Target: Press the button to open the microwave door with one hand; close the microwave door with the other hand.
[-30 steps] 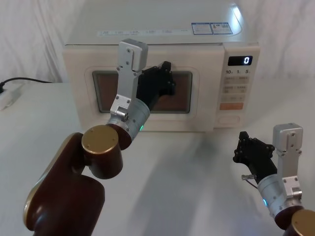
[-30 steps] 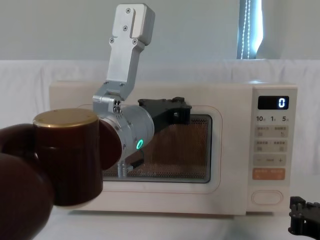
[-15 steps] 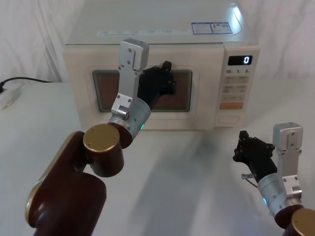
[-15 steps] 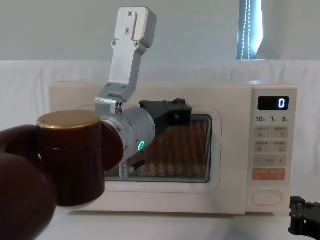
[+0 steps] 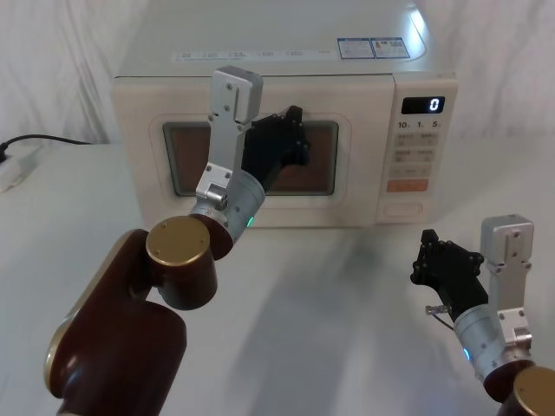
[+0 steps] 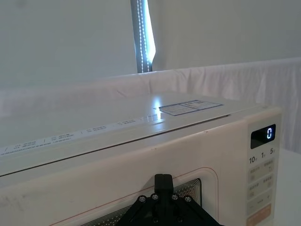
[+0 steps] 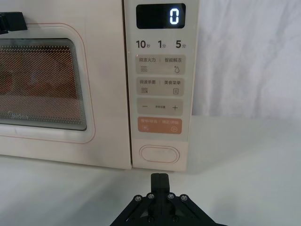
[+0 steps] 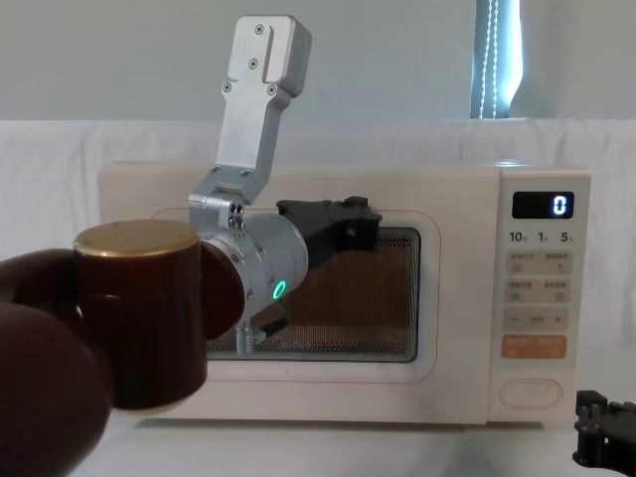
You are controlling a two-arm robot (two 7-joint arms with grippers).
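Observation:
The cream microwave door (image 5: 146, 130) with its dark window (image 8: 388, 298) sits flush with the oven front. My left gripper (image 5: 296, 130) is shut, its tip at the door's upper edge above the window (image 6: 197, 200); I cannot tell whether it touches. It also shows in the chest view (image 8: 364, 223) and as a black tip (image 6: 162, 181). The wide cream button (image 7: 159, 154) lies at the bottom of the control panel (image 5: 403, 210) (image 8: 524, 393). My right gripper (image 5: 427, 253) is shut, low over the table in front of the button and apart from it (image 7: 159, 181) (image 8: 596, 429).
An orange key (image 7: 159, 125) sits just above the button, and the display (image 5: 423, 106) reads 0. A black cable and a white power strip (image 5: 19, 166) lie at the table's left edge. The white table (image 5: 347, 329) stretches between the microwave and me.
My left arm has edged slightly forward toward the door. The right arm has stayed where it was, and the door has swung the last little way shut.

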